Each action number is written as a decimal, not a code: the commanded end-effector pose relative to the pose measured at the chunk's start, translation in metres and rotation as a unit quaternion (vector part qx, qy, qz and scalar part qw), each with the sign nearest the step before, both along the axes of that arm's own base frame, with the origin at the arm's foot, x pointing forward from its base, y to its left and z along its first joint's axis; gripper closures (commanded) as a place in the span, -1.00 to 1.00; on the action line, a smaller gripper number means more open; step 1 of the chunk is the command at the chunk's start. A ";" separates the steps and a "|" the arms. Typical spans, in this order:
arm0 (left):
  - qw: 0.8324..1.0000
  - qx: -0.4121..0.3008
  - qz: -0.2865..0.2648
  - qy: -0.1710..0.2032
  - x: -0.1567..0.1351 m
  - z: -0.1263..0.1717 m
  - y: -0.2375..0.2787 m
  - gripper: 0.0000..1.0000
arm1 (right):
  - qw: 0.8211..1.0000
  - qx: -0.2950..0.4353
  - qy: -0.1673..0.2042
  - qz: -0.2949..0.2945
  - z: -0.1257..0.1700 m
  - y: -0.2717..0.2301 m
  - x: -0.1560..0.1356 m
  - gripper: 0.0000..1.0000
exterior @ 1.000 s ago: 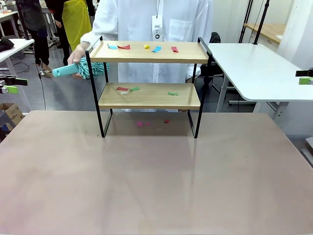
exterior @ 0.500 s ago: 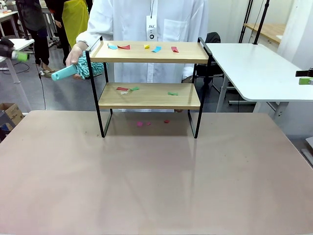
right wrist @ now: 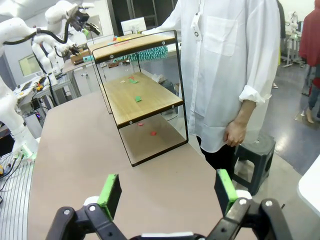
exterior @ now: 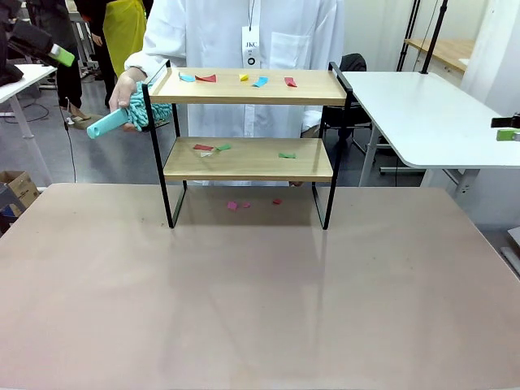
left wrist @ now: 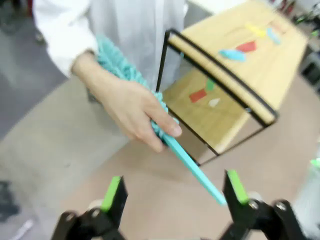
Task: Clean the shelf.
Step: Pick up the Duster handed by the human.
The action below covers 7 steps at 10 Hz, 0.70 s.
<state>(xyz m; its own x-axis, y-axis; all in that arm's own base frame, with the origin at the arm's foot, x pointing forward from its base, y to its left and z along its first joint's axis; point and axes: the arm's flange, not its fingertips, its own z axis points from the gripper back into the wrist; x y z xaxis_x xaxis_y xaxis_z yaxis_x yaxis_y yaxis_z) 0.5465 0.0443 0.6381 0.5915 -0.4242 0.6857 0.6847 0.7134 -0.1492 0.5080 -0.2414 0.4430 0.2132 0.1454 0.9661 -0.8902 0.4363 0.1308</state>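
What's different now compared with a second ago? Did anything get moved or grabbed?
The left claw has risen at the far left, up and slightly inward, holding nothing. The person's hand tipped the teal duster so its handle points lower. Nothing was grabbed or released. The shelf, the paper scraps on it and the right claw stayed put.

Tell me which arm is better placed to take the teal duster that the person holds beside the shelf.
Left, I think. The open left gripper faces the duster, whose handle points toward it. The right gripper, also open, has the shelf between it and the duster.
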 end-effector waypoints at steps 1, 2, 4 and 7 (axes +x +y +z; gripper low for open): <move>0.997 0.041 0.053 0.037 -0.033 0.003 -0.028 -1.00 | 1.000 -0.002 -0.001 0.002 0.002 0.002 0.000 -1.00; 0.992 0.064 0.100 0.031 -0.044 0.005 -0.044 -1.00 | 1.000 -0.002 -0.001 0.002 0.002 0.002 0.000 -1.00; 0.983 0.118 0.137 0.033 -0.064 -0.011 -0.064 -1.00 | 1.000 -0.002 -0.001 0.002 0.002 0.002 0.000 -1.00; 0.986 0.112 0.124 0.024 -0.060 -0.007 -0.064 -1.00 | 1.000 -0.002 -0.001 0.002 0.002 0.002 0.000 -1.00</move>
